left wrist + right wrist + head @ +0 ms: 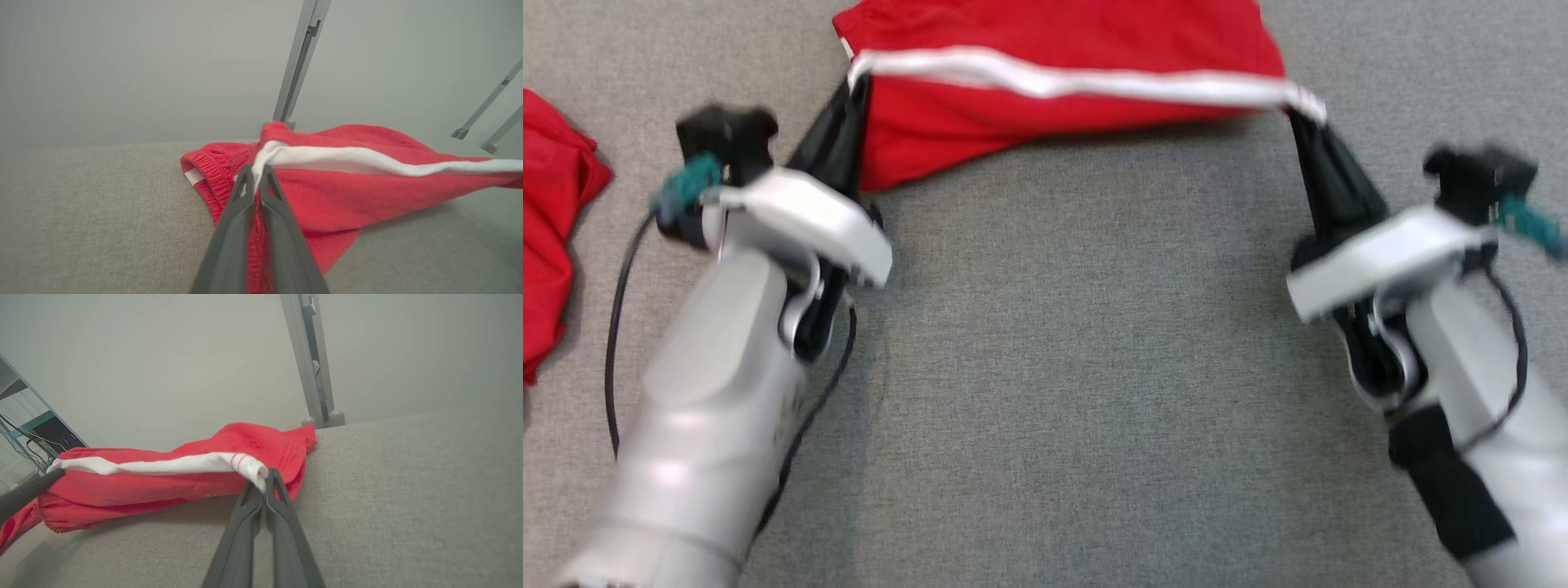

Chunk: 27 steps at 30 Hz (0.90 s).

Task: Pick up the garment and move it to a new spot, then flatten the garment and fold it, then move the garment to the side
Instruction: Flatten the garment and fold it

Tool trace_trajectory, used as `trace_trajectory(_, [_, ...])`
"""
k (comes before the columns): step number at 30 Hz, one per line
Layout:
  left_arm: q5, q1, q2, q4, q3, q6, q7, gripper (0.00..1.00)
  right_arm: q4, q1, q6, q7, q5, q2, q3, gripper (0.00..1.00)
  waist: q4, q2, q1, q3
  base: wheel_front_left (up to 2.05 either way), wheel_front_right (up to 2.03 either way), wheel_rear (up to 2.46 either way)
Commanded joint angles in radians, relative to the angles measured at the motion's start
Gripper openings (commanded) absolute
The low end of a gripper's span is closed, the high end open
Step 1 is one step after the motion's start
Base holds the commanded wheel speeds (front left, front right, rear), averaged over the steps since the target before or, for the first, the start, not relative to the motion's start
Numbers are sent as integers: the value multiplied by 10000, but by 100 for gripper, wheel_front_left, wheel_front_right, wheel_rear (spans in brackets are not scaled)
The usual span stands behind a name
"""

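red cloth [551, 229]: left edge | grey surface [1078, 367] | metal post [298, 61]: behind

Far side of table [1078, 367]: garment [1062, 90] strung between left gripper [856, 83] and right gripper [1300, 108] (one at each end). Second cloth [551, 237] lies well left.

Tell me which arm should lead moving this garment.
Right, probably: left gripper and right gripper both clamp the garment, but bare table lies beside the right, while another red garment crowds the left.
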Motion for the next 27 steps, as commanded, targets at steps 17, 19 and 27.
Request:
trace_trajectory(17, [1518,6053,673,-4789,906,921,37,0,-3563,6261,2,581,-1015,123,-1745,0,-412,0,0,-1793,0,0,0])
trace_trajectory(19, [1530,6592,754,-5293,881,1114,165,0,-4095,6855,2,876,-1171,269,-1947,0,-464,0,0,-1999,0,0,0])
trace_trajectory(27, [1384,8563,1239,-7556,950,1959,1231,0,-6284,8919,2,2437,-2021,735,-2977,0,-570,0,0,-2711,0,0,0])
